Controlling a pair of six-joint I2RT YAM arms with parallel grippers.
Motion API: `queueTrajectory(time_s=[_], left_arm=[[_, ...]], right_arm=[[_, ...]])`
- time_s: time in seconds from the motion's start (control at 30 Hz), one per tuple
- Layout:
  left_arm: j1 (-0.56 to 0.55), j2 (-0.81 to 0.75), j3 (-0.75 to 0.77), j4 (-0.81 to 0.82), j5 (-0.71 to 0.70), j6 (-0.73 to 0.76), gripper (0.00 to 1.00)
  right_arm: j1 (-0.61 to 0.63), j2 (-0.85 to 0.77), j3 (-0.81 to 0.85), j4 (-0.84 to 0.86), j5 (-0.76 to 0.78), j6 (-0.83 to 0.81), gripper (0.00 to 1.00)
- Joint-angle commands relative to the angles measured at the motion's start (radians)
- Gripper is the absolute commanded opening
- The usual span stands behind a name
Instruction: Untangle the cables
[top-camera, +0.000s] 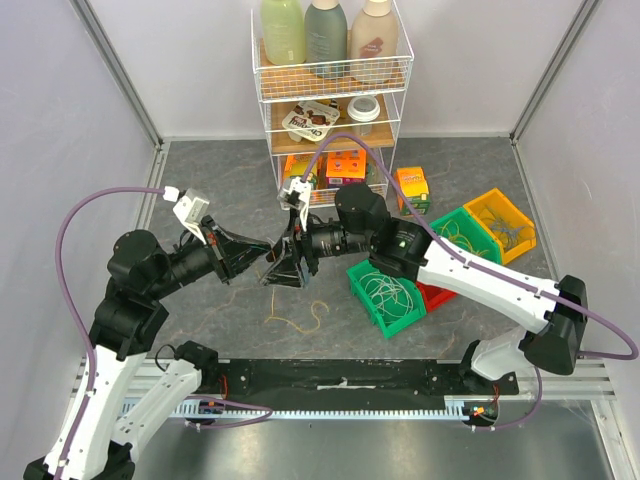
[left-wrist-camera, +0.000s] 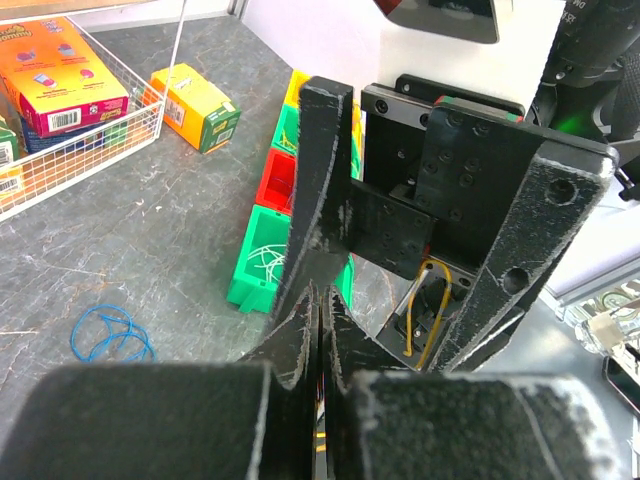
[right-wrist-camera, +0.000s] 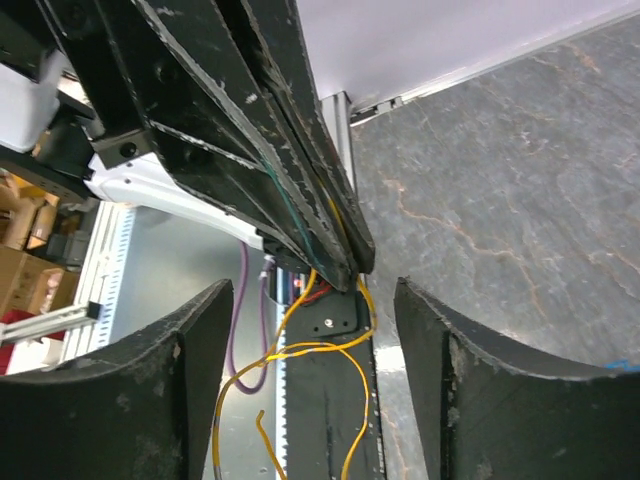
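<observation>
The left jaws clamp the yellow cable (right-wrist-camera: 300, 347) above the middle of the desk (top-camera: 230, 190) while the right jaws stand open around its dangling strand, so a slightly off-line close could miss the thin wire or bite the left jaws instead.

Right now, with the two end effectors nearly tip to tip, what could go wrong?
Collision: the open right end effector faces the tips of the left end effector at close range, so a small misaimed move may knock them together. Slip or strain: the thin yellow cable hangs from the shut left end effector; a hard pull could yank it free or tighten its loops.
</observation>
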Motion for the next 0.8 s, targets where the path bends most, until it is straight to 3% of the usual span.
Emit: queueTrajectory(time_s=[0.0,0.27,0.4,0.53,0.57,0.63,0.7,0.77], left_arm=[[-0.003,0.005,0.006,0.041,0.039,0.037,0.02],[-0.001,0.008,0.034,0.003,-0.015,0.042,0.02],[-0.001,-0.001,0.041,-0.012,-0.089,0.033,0.02],[-0.001,-0.002,0.046,-0.025,-0.141,0.028,0.02],[-0.003,0.001,0.05,-0.029,-0.148,0.025,0.07],[-0.001,0.007,0.06,-0.044,-0.171,0.013,0.34],[-0.001,0.001,0.058,-0.041,-0.173,0.013,0.38],[-0.001,-0.004,0.061,-0.046,-0.196,0.005,0.56]], right_arm=[[0.021,0.005,-0.012,0.099,-0.045,0.06,0.67],[0.037,0.016,0.005,0.025,-0.003,0.017,0.34],[0.037,-0.014,-0.03,0.022,0.044,0.017,0.02],[0.038,-0.059,-0.067,0.021,0.124,0.011,0.0],[0.037,-0.074,-0.075,0.018,0.165,0.012,0.0],[0.037,-0.105,-0.093,0.008,0.246,0.007,0.0],[0.02,-0.132,-0.104,-0.001,0.297,0.007,0.0],[0.003,-0.155,-0.11,-0.007,0.316,0.009,0.0]])
